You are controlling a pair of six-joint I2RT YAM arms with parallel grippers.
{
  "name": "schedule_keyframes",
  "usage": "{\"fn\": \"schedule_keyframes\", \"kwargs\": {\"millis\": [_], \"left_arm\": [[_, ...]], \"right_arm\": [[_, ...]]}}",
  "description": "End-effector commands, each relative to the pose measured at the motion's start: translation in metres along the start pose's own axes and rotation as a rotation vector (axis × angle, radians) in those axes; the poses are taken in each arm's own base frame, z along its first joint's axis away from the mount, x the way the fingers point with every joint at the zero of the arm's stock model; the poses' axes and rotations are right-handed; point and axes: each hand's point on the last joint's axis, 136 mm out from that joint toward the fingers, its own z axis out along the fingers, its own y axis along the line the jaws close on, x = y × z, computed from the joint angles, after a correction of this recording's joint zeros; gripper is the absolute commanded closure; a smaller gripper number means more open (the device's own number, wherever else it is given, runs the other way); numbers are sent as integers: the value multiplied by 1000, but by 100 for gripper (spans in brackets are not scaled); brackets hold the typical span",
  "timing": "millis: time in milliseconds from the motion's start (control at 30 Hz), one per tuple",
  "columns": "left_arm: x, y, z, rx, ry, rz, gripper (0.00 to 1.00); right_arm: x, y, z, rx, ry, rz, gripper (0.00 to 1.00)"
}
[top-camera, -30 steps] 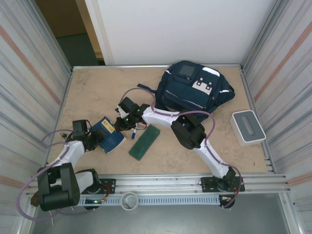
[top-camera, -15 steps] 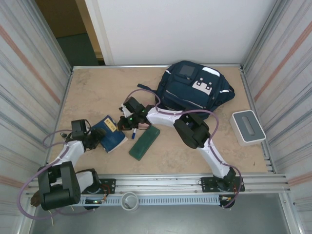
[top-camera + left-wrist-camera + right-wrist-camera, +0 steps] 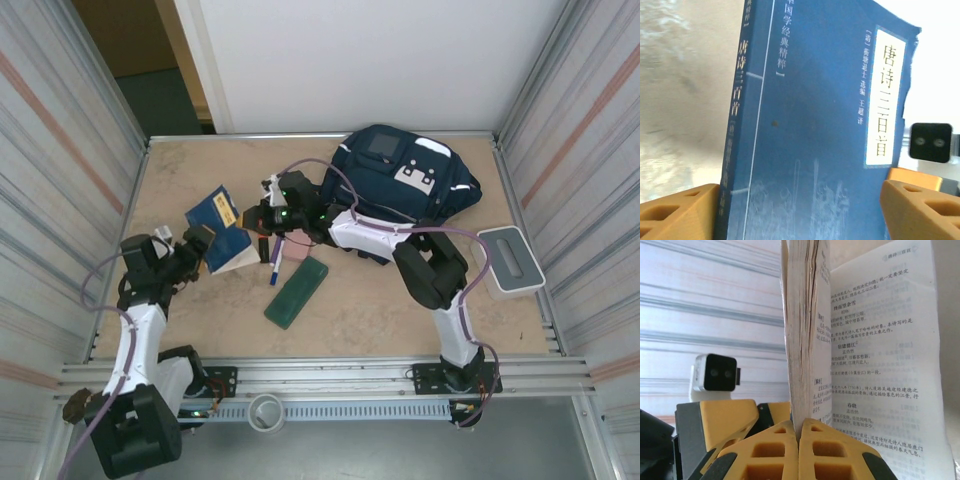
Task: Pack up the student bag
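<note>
The bag (image 3: 405,185) lies at the table's (image 3: 190,170) far edge toward the right corner, and left of the middle a blue book (image 3: 218,222) has the right gripper (image 3: 798,427) pinched on its pages and the left gripper (image 3: 801,187) spread wide around its cover.

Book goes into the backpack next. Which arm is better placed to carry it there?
Right. The right gripper is shut on the book at its page edge, and that arm lies beside the student bag. The left gripper stands wide open, farther from the bag.
</note>
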Motion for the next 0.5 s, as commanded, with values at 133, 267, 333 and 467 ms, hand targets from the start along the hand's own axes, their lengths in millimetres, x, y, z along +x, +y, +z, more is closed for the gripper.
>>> {"fn": "schedule_keyframes", "kwargs": {"millis": [133, 267, 333, 467], "left_arm": [[5, -41, -5, 164, 73, -21, 21], [3, -47, -6, 186, 65, 1, 30], [2, -49, -6, 198, 64, 9, 32], [1, -58, -6, 239, 74, 14, 45]], "right_arm": [[-22, 54, -23, -174, -101, 52, 100], [-25, 55, -26, -206, -114, 79, 100], [-27, 53, -27, -200, -120, 82, 100], [-29, 45, -29, -188, -139, 93, 100]]}}
